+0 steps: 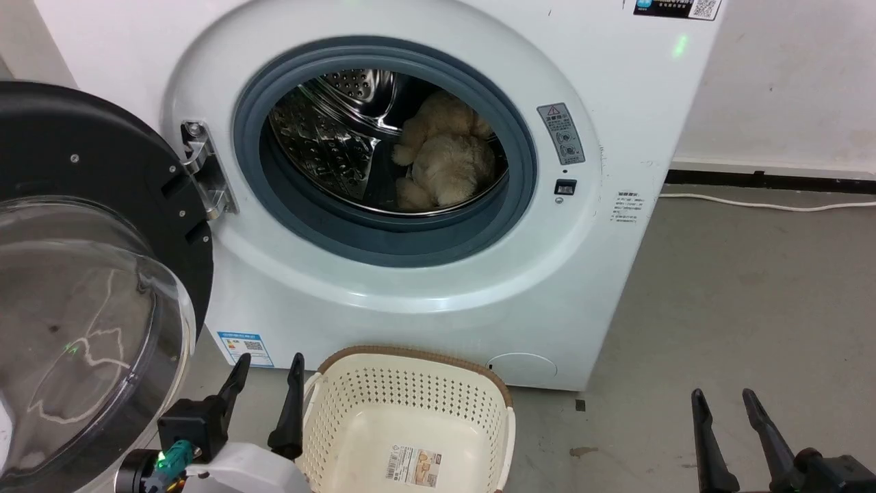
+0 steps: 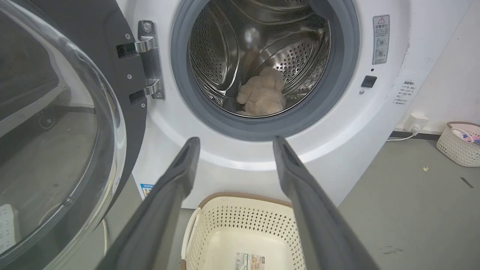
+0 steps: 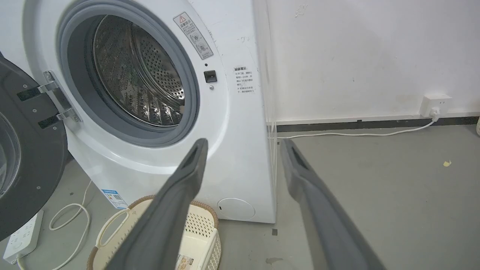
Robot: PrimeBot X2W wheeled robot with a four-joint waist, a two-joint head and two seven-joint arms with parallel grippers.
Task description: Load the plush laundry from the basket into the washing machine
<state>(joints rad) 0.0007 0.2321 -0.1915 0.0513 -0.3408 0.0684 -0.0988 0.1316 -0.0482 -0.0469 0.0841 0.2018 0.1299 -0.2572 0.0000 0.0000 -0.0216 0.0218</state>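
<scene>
The shaggy, rounded plush laundry [image 1: 445,154] lies in the perforated steel drum [image 1: 321,144] of the washing machine [image 1: 410,294]; the oval, hole-walled cream basket [image 1: 410,394] stands on the floor [image 1: 718,294] against the machine's front, likely for a short lift; left tool [image 1: 269,359] and right tool [image 1: 722,395] hang spread, holding nothing; the door [image 1: 82,274] stands wide.

Fluffy beige plush laundry [image 1: 445,154] lying inside the perforated steel drum [image 1: 321,137], toward its right; white front-loading washing machine [image 1: 424,301] with black-rimmed clear door [image 1: 82,137] swung open leftward; cream perforated basket [image 1: 410,352] upright, near, just before it, bottom label [image 1: 413,465] exposed
</scene>
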